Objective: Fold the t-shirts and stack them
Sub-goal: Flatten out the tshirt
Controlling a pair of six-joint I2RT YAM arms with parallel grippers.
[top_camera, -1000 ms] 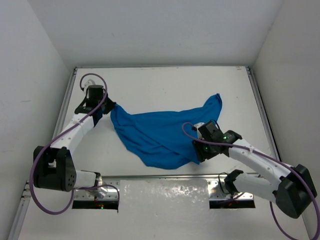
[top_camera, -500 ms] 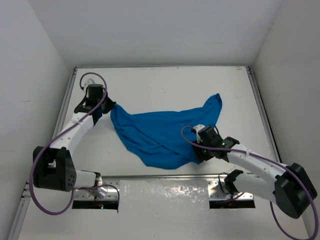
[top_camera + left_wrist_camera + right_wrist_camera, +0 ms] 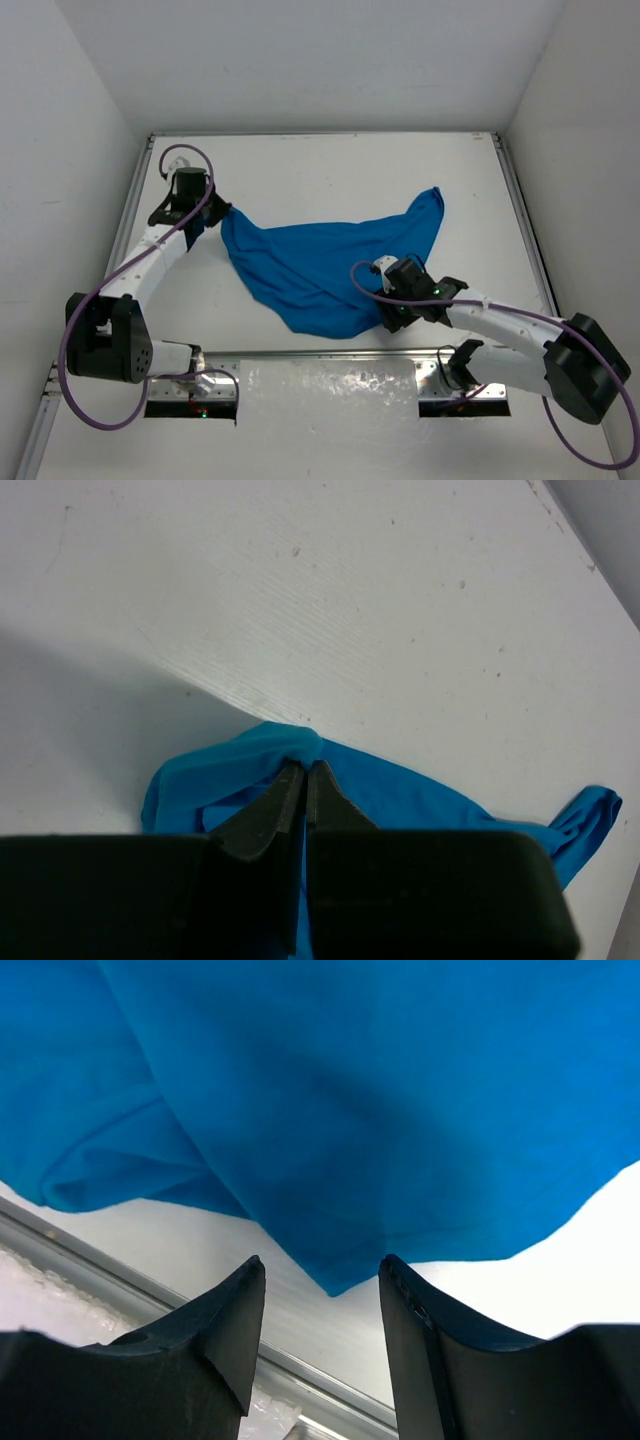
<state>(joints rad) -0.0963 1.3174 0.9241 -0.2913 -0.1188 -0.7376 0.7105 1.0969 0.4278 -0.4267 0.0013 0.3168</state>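
On the flat white table [image 3: 330,175], seen from above, a plain bright blue short-sleeved cloth t-shirt [image 3: 320,270] lies crumpled and unfolded a little toward six o'clock of the table's centre, spread as a rough wedge. Its widest bulge sags toward six o'clock near the table's front rail, and one narrow end reaches out toward two o'clock. At the shirt's ten o'clock corner the left gripper [image 3: 305,770], black-fingered on a white arm, is clenched tight on a pinched fold of the blue cloth, the fabric bunching up over its fingertips in the left wrist view. At the shirt's five o'clock edge sits the right gripper [image 3: 320,1270], its two black fingers standing apart and released, grasping nothing. In the right wrist view a pointed corner of the shirt's hem hangs just between those parted fingers; whether cloth and fingers touch cannot be told. A purple cable [image 3: 85,310] loops along each arm.
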